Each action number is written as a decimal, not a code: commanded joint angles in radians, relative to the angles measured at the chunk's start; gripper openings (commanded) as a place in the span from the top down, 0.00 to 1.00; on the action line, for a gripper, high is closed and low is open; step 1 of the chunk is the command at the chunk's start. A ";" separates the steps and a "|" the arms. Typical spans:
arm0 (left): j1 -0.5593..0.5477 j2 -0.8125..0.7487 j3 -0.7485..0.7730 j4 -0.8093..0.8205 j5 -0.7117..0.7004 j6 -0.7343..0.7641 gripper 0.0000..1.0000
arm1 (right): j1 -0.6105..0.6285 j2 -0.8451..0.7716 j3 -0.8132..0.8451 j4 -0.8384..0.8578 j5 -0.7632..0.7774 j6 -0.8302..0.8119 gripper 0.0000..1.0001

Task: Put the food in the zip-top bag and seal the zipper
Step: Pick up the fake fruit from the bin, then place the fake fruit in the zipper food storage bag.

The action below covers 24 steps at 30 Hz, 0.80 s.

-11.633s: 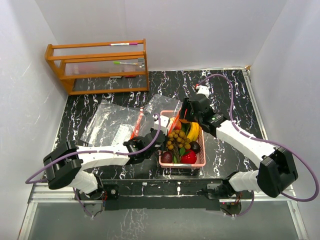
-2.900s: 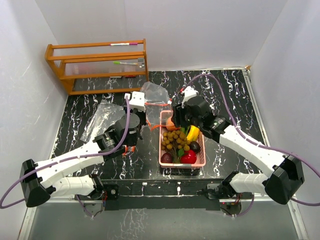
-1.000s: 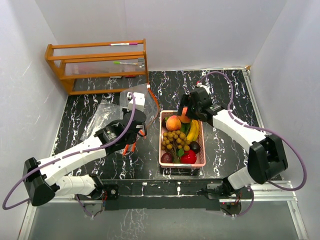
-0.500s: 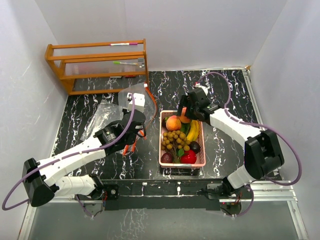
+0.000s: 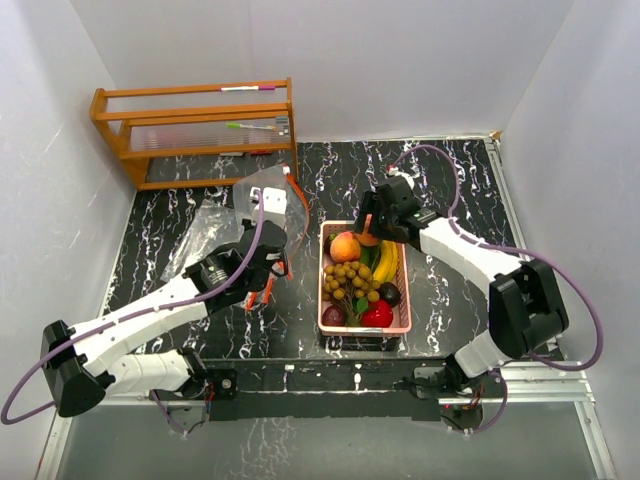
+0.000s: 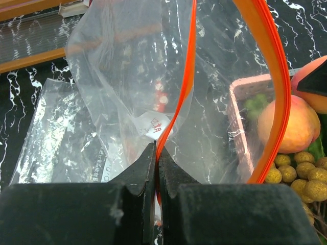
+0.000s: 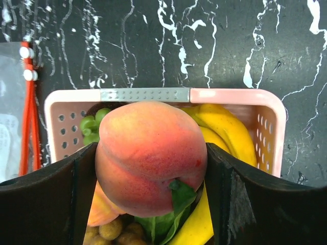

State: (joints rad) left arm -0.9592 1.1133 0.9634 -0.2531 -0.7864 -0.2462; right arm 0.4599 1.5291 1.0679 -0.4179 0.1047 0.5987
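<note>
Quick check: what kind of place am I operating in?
Probably a lab test cell: plain white walls enclose a marble-pattern table, two robot arms bolted at its edge, wooden rack behind.

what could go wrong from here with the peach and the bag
The peach is round and fills the right jaws side to side; it may slip on the lift and drop into the basket. The left jaws pinch the bag by one spot on its orange zipper edge, so the limp mouth may fold as the peach goes in.

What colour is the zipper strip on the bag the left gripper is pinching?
The zipper strip is orange, clearest in the left wrist view.
</note>
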 commanded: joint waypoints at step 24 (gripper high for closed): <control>0.011 0.187 0.086 0.130 0.226 -0.051 1.00 | 0.074 -0.353 0.076 0.173 -0.338 0.020 0.50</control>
State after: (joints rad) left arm -0.9569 1.2884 0.9939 -0.1604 -0.6071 -0.2752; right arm 0.5198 1.2163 1.1343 -0.3523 -0.1688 0.5930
